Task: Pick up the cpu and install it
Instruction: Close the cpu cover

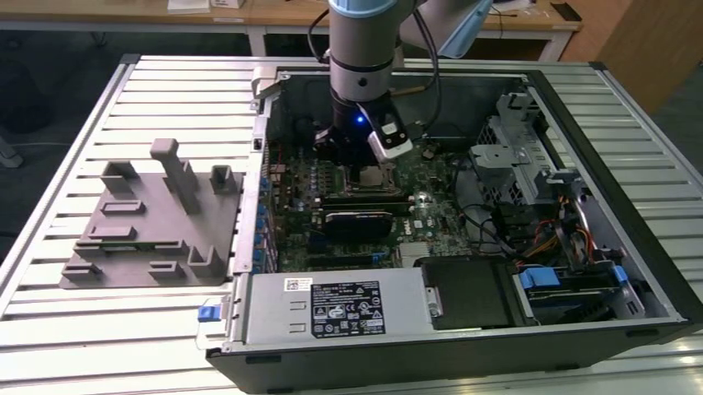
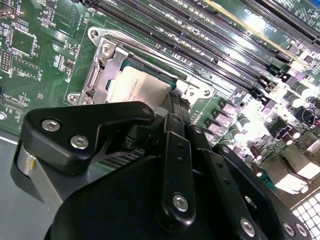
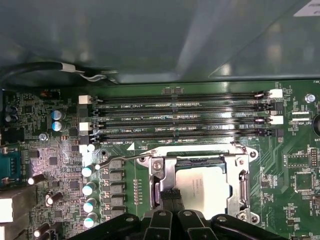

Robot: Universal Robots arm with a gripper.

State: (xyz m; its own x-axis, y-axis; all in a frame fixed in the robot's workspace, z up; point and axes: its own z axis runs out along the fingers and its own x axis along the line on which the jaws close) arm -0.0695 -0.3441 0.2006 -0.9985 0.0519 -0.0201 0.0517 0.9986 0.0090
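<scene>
The cpu (image 3: pixel 210 187) lies flat inside the metal-framed socket (image 3: pixel 161 176) on the green motherboard, its silvery top facing up; it is also seen as the pale square cpu (image 2: pixel 137 87) and the cpu (image 1: pixel 377 174). The socket's frame is down around the cpu and its thin wire lever (image 3: pixel 120 158) sticks out to one side. My gripper (image 3: pixel 172 196) hangs straight down over the socket, its two black fingers (image 2: pixel 175 112) pressed together at the cpu's edge. In the exterior view the gripper (image 1: pixel 351 160) is low inside the open computer case.
Memory slots (image 3: pixel 180 115) run beside the socket, with capacitors (image 3: pixel 89 190) close by. A black block (image 1: pixel 354 222) sits in front of the socket, a power supply (image 1: pixel 329 309) at the case front, a drive cage (image 1: pixel 528 164) on the exterior view's right. A grey fixture (image 1: pixel 154 222) rests on the slatted table.
</scene>
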